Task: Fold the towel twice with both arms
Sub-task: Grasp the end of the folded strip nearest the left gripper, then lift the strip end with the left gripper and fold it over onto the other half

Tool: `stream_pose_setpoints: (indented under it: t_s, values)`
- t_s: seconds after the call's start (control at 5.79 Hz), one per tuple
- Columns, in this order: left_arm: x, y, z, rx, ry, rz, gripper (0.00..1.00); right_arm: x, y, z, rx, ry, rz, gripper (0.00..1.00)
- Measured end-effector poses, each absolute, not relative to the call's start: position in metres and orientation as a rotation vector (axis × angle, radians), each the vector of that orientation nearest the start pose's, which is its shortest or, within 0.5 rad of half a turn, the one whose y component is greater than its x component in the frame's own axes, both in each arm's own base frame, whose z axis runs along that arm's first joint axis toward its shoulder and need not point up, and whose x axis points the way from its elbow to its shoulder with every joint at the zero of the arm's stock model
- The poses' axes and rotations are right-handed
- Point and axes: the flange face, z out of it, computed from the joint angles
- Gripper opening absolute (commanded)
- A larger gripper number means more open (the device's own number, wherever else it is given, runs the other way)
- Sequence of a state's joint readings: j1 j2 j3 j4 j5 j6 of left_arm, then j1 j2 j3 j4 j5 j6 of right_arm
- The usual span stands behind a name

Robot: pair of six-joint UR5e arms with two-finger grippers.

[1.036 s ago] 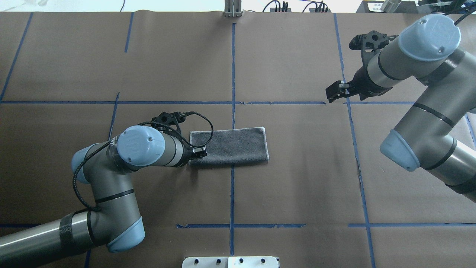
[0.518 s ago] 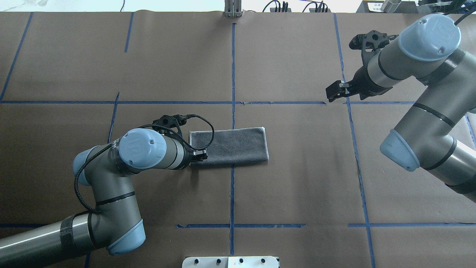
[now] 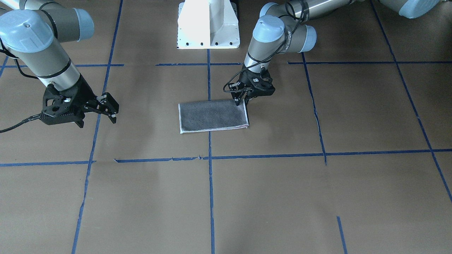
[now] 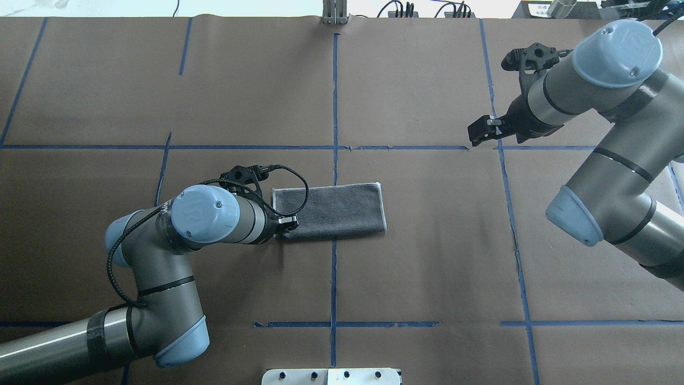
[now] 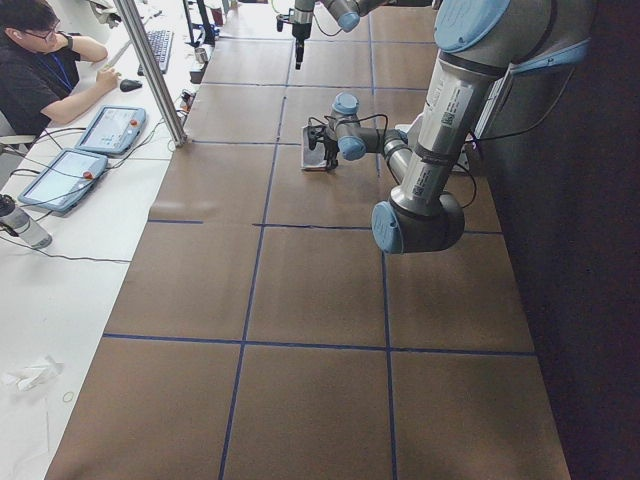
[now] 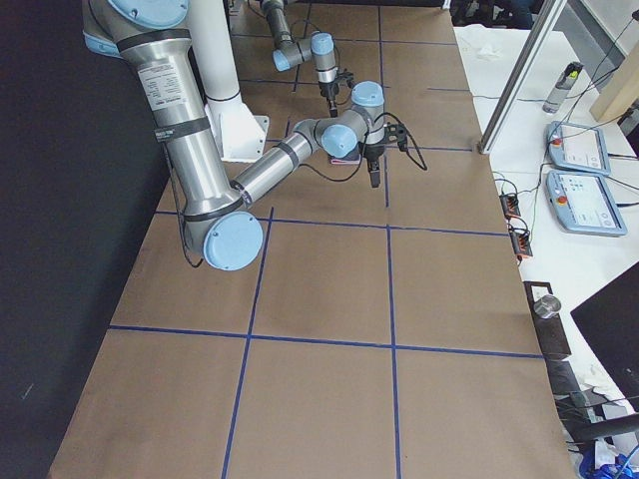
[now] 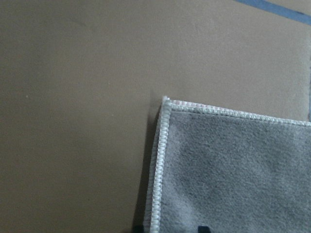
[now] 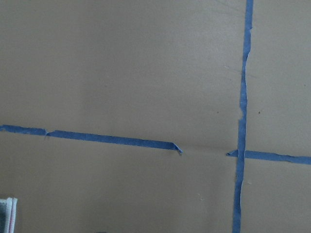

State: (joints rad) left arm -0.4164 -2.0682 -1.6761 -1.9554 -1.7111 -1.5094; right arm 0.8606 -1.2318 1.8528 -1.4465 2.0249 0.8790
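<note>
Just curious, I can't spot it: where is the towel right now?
In the overhead view the towel lies flat, grey side up, near the middle of the table across a blue tape line, the left pincer at its lower-left corner.

Near-left corner of the folded grey terry towel [image 4: 336, 211] with whitish stitched border masked overhead by the left hand [image 4: 289, 221]. Cropped to one corner in the left wrist view, to a bottom-edge sliver in the right. Too small in both side views.

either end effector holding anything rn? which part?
Right end effector: nothing. Left end effector sits at a corner of the towel; clamping cannot be told.
</note>
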Motion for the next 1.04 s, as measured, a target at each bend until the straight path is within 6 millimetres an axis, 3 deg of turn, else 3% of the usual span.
stream_pose_setpoints:
  t_s: [0.17, 0.52, 0.69, 1.04]
  values:
    - [0.558, -0.377, 0.285, 0.107, 0.989, -0.255, 0.00, -0.320, -0.509, 0.334, 0.203, -0.824, -0.011, 1.00]
    - [0.558, -0.376, 0.280, 0.106, 0.986, -0.253, 0.00, -0.321, -0.509, 0.334, 0.202, -0.824, -0.012, 1.00]
    - [0.560, -0.377, 0.268, 0.100, 0.962, -0.256, 0.00, -0.321, -0.509, 0.334, 0.201, -0.824, -0.012, 1.00]
    - [0.572, -0.383, 0.218, 0.093, 0.927, -0.261, 0.00, -0.320, -0.509, 0.334, 0.198, -0.827, -0.014, 1.00]
